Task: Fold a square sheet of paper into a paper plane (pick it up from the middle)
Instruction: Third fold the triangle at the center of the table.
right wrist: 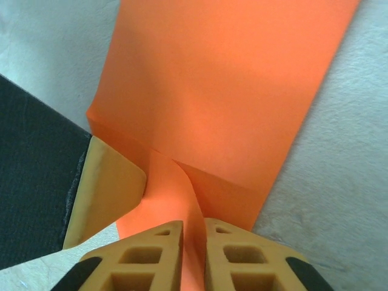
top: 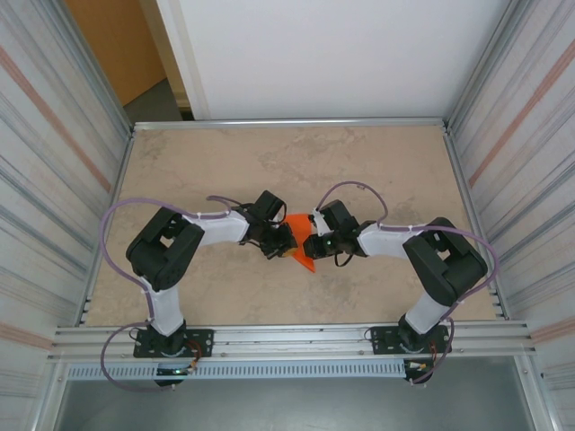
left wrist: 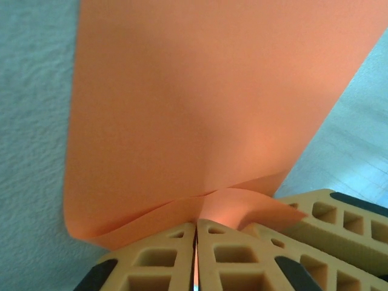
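The bright orange sheet of paper (top: 305,257) lies on the table under both grippers, bent and folded into overlapping layers, with a point reaching toward the near side. My left gripper (top: 288,240) is shut on its edge; in the left wrist view the tan fingertips (left wrist: 176,237) press together on the paper (left wrist: 200,103). My right gripper (top: 313,243) faces it from the right, and its jaws (right wrist: 194,233) are slightly open at a curled flap of the sheet (right wrist: 224,91). The left gripper's tan finger (right wrist: 109,182) touches the paper just beside the right one.
The beige table (top: 296,162) is walled by ribbed metal panels left (top: 54,162) and right (top: 530,162). A metal rail (top: 287,341) runs along the near edge by the arm bases. Both arms meet at the table's centre.
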